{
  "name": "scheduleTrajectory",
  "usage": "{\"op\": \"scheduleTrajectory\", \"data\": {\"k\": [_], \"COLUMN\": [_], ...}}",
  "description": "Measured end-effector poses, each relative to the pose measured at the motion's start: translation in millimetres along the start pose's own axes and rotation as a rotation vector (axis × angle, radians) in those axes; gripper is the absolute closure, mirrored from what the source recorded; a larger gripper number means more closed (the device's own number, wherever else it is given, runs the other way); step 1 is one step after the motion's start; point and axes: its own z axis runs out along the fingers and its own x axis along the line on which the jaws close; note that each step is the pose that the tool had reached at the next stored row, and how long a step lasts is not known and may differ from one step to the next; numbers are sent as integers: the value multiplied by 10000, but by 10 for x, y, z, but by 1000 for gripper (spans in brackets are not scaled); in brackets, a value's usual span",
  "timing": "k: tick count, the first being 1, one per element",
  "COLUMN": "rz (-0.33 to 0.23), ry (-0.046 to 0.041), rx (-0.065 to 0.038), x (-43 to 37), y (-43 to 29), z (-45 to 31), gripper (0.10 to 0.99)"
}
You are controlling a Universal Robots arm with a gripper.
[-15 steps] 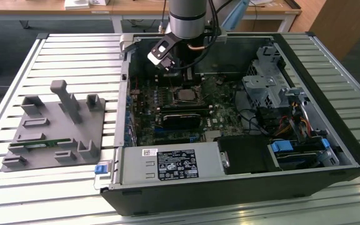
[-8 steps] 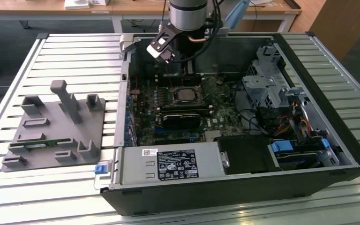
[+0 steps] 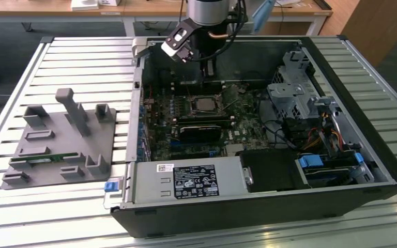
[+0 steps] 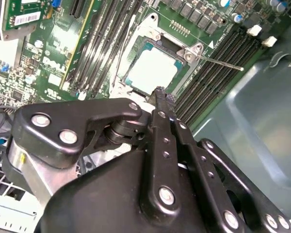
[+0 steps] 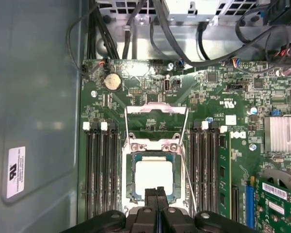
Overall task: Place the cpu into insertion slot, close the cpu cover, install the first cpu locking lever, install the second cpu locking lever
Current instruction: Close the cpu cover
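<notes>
The cpu (image 5: 154, 175) (image 4: 153, 68) lies flat in the insertion slot (image 5: 128, 177) (image 3: 204, 105) on the green motherboard, its silvery top showing. The cpu cover (image 5: 156, 116) is swung open and stands clear of the chip beyond its hinge. A thin locking lever (image 4: 218, 60) sticks out free from the socket's corner, and another wire lever (image 5: 185, 162) runs along the socket's side. My gripper (image 5: 156, 192) (image 4: 160, 92) (image 3: 210, 67) hangs above the edge of the cpu, fingers shut together with nothing between them.
The open computer case (image 3: 364, 155) lies on a slatted metal table. Memory slots (image 5: 99, 170) flank the socket. A black card (image 3: 200, 128), a power supply (image 3: 188, 181) and drive cables (image 3: 322, 137) crowd the case. A grey fixture (image 3: 60, 139) sits at the exterior view's left.
</notes>
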Motion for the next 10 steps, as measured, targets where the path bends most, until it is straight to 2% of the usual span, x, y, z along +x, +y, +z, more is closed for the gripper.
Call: {"op": "scheduleTrajectory", "data": {"k": [7, 10], "rz": [13, 15], "ry": [-2, -1], "rx": [1, 0], "x": [-84, -96], "y": [1, 4], "z": [-1, 0], "gripper": [980, 980]}}
